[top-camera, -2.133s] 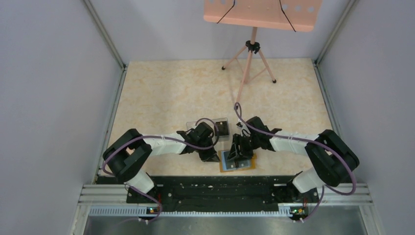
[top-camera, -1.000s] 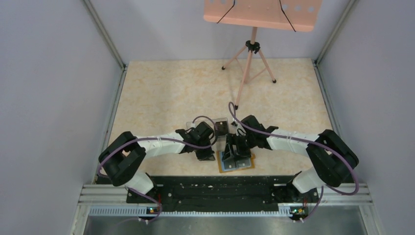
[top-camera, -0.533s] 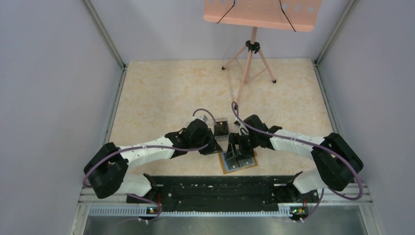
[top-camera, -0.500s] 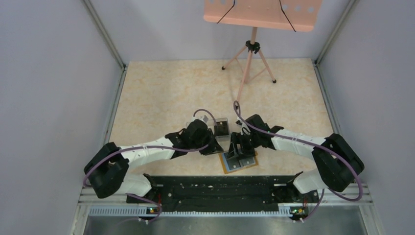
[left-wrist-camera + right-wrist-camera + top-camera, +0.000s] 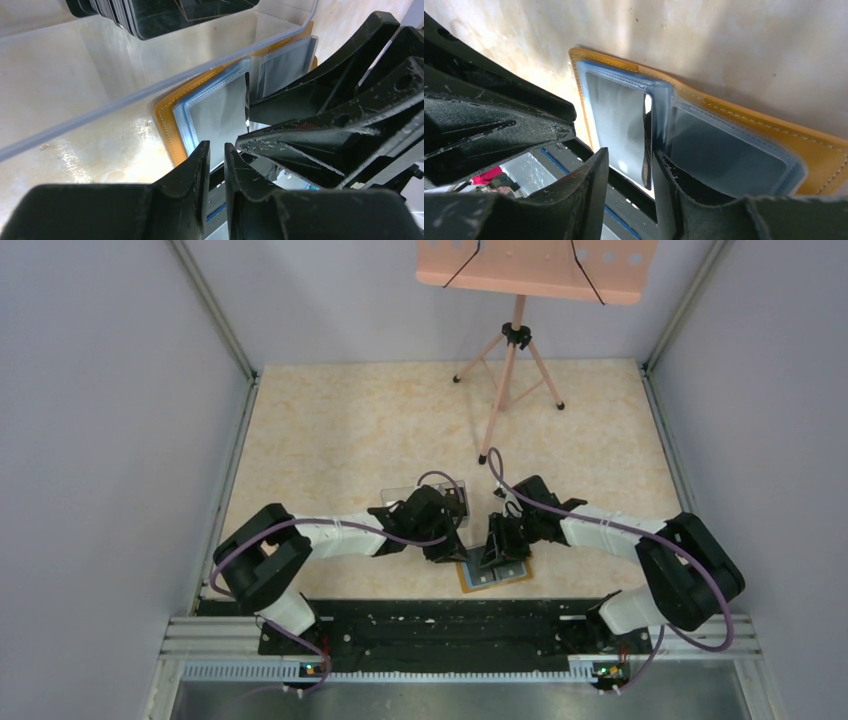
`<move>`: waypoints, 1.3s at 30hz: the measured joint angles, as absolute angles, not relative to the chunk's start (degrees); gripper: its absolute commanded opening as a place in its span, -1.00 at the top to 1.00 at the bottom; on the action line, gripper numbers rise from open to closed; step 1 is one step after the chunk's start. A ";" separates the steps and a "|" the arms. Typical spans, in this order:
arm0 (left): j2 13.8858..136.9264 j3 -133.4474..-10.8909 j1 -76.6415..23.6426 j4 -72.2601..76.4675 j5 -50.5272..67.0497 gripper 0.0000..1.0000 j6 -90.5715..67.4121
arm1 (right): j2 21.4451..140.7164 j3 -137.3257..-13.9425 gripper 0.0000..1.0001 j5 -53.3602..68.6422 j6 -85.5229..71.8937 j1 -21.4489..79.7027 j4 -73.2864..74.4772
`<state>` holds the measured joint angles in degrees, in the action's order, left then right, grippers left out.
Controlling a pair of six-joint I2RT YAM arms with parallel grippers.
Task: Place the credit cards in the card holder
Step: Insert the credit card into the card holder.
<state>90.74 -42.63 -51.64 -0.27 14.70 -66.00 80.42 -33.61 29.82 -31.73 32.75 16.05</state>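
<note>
Down on the counter (image 5: pixel 350 430), just beside the clear box (image 5: pixel 150 90), the card holder (image 5: pixel 744 125) lies open. Right jaws stand parted around one credit card (image 5: pixel 646 145), upright at its fold; left jaws are barely parted.

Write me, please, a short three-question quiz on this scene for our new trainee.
1. True or false: the card holder lies folded shut.
2. Where do the stacked credit cards sit?
A. in the clear box
B. on top of the card holder
C. on the pink music stand
3. Which claw has a dark card standing on edge between its fingers, over the card holder's pockets?

Key:
1. False, it lies open with its blue-grey pockets showing.
2. A.
3. The right claw.
</note>
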 measured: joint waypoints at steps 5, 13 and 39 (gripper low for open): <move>91.53 -43.68 -52.10 -1.37 14.98 0.60 -66.15 | 81.62 -33.36 0.53 29.61 -31.35 32.73 15.92; 93.67 -47.31 -52.45 -8.67 12.99 0.61 -66.04 | 82.65 -33.36 0.67 29.71 -31.09 32.60 15.86; 98.00 -53.58 -53.21 -17.30 11.73 0.48 -63.94 | 84.93 -32.99 1.00 33.06 -31.29 31.57 14.09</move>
<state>98.00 -53.58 -53.21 -17.30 11.73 -63.94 84.93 -32.99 33.06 -31.29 31.57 14.09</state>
